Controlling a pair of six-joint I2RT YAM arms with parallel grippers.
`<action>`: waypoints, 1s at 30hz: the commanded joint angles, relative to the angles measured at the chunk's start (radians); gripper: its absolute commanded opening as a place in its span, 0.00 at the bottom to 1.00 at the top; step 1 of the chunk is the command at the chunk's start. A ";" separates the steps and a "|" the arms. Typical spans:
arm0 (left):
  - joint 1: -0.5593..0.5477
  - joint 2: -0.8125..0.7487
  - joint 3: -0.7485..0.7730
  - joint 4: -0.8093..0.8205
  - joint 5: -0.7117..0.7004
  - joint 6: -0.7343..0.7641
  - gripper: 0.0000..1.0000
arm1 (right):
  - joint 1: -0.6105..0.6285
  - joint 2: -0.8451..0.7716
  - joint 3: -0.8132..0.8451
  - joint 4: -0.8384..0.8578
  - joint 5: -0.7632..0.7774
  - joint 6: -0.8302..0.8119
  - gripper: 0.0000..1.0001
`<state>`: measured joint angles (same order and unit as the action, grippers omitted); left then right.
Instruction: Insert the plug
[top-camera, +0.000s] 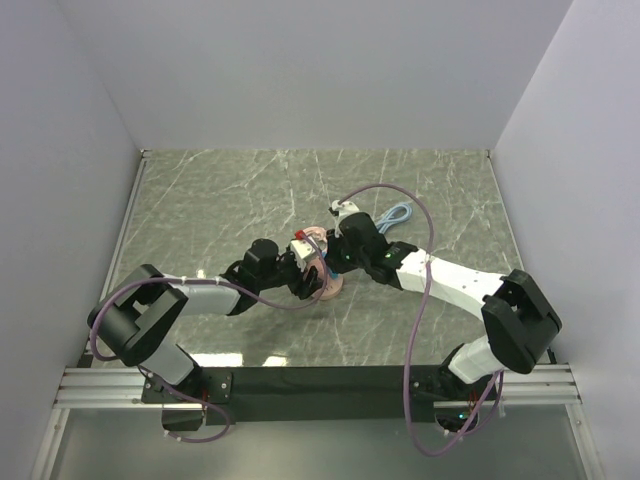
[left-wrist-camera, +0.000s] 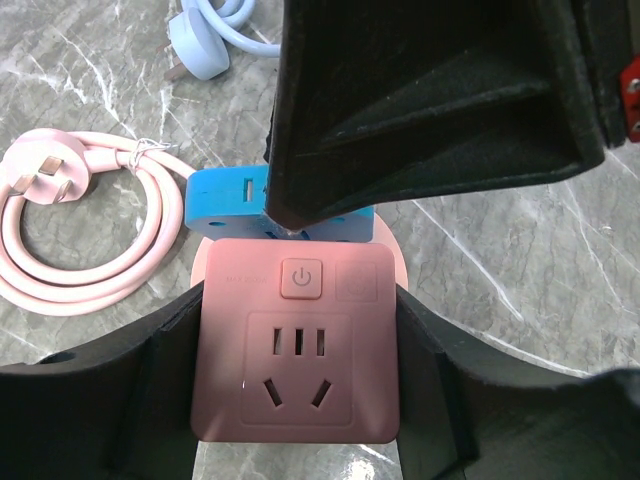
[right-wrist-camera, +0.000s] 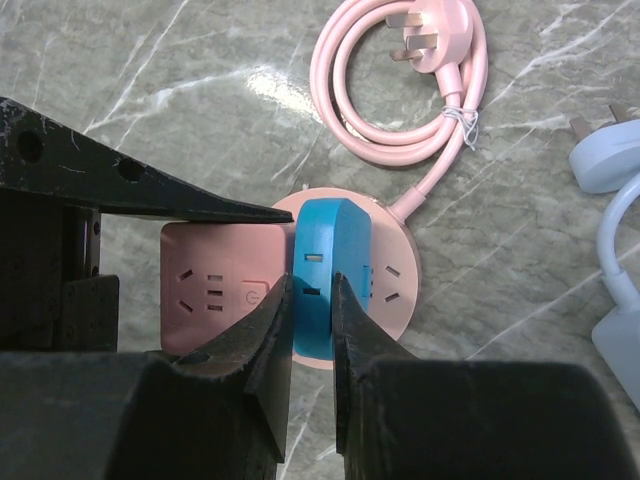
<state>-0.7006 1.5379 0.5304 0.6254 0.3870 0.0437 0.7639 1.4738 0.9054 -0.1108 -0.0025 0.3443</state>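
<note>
The blue plug (right-wrist-camera: 330, 240) stands against the round pink socket beside the pink cube (left-wrist-camera: 297, 340), at mid-table. My right gripper (right-wrist-camera: 312, 290) is shut on the plug, one finger on each flat side. My left gripper (left-wrist-camera: 297, 335) is shut on the cube, its black fingers (left-wrist-camera: 150, 390) pressed to both side walls. In the left wrist view the plug (left-wrist-camera: 225, 195) shows just behind the cube, half hidden by the right gripper's finger (left-wrist-camera: 430, 100). From above, both grippers meet over the cube (top-camera: 328, 285).
The round socket's coiled pink cord and plug (right-wrist-camera: 400, 90) lie on the marble table beside it. A pale-blue plug with a pale cord (left-wrist-camera: 195, 50) lies further off, also seen from above (top-camera: 398, 215). White walls enclose the table on three sides.
</note>
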 joint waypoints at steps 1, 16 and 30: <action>-0.005 0.018 0.010 -0.020 0.000 -0.021 0.01 | 0.026 0.028 -0.008 -0.122 0.001 0.045 0.00; -0.005 -0.005 -0.041 0.026 -0.033 -0.038 0.01 | 0.026 0.049 -0.056 -0.155 0.045 0.108 0.00; -0.005 -0.016 -0.047 0.025 -0.050 -0.073 0.01 | 0.026 0.056 -0.095 -0.171 0.059 0.128 0.00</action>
<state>-0.7033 1.5406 0.5095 0.6758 0.3603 0.0139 0.7746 1.4738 0.8875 -0.0971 0.0711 0.4511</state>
